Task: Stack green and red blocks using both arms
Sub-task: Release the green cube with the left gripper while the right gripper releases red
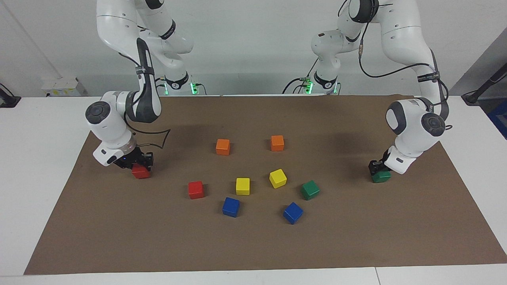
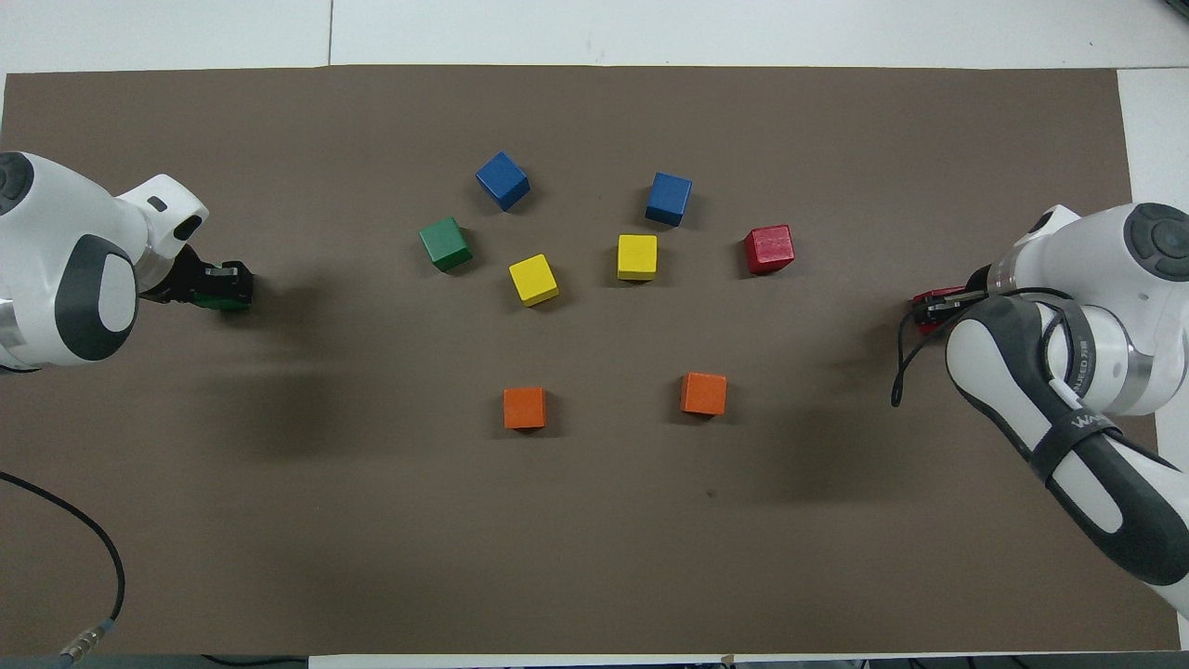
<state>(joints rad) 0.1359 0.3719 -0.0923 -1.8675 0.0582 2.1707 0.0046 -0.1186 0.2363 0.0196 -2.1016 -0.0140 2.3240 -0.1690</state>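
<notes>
Your right tool (image 1: pixel 139 166) grips a red block (image 1: pixel 141 172); its loose red mate (image 1: pixel 195 189) lies inward. Left tool (image 1: pixel 376 168) grips green (image 1: pixel 381 176).

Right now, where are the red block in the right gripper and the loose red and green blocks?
held red block (image 1: pixel 140 173): facing view, its front face.
loose red block (image 1: pixel 195 189): facing view, front face.
loose green block (image 1: pixel 309 189): facing view, top face.
</notes>
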